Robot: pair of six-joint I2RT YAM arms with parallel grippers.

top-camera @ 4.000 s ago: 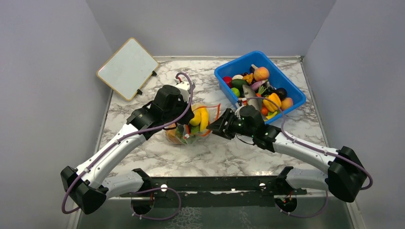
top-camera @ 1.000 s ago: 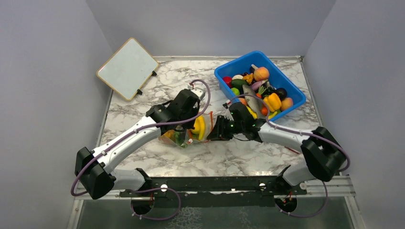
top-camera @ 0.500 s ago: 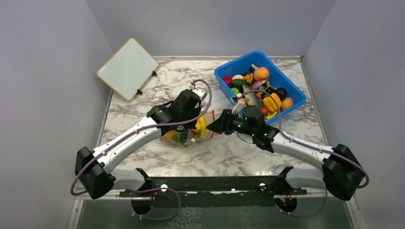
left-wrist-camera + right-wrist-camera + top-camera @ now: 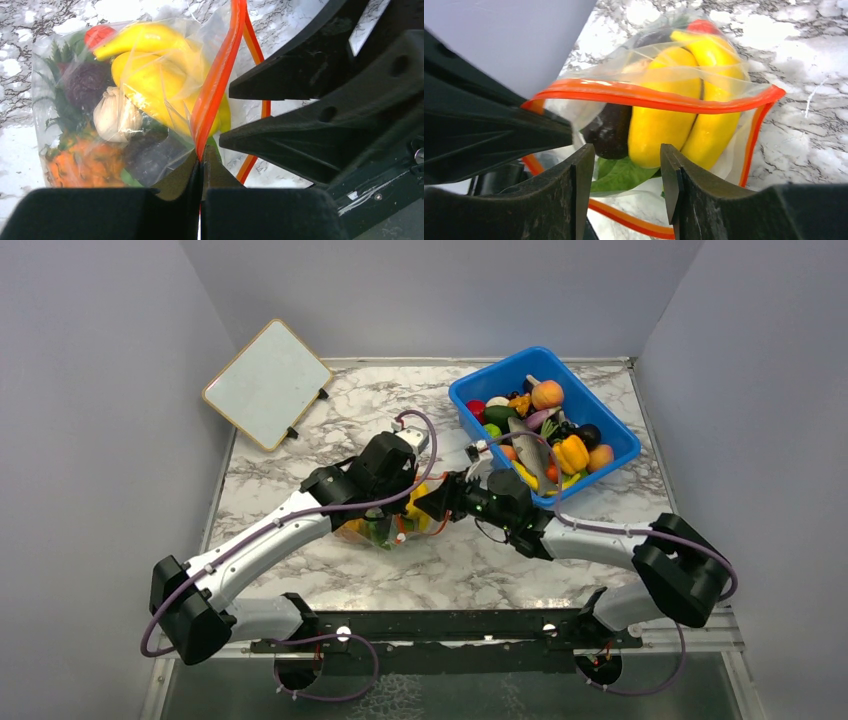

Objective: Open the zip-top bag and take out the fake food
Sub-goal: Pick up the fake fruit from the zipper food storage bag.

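1. We see the left tool (image 4: 201, 167) clenched on the orange zip strip (image 4: 216, 90) of the zip-top bag (image 4: 165, 55).
2. The right tool (image 4: 625, 157) is released, at the bag's mouth.
3. The fake food (image 4: 664, 125) lies inside the bag on the surface (image 4: 470, 565).

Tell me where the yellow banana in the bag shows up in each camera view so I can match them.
Top external: banana, a small yellow patch near picture centre.
Left wrist: banana, upper centre, left of the strip.
Right wrist: banana, centre, below the upper strip.
Shared landmark: the bag's red-orange zip strip, clear in both wrist views.
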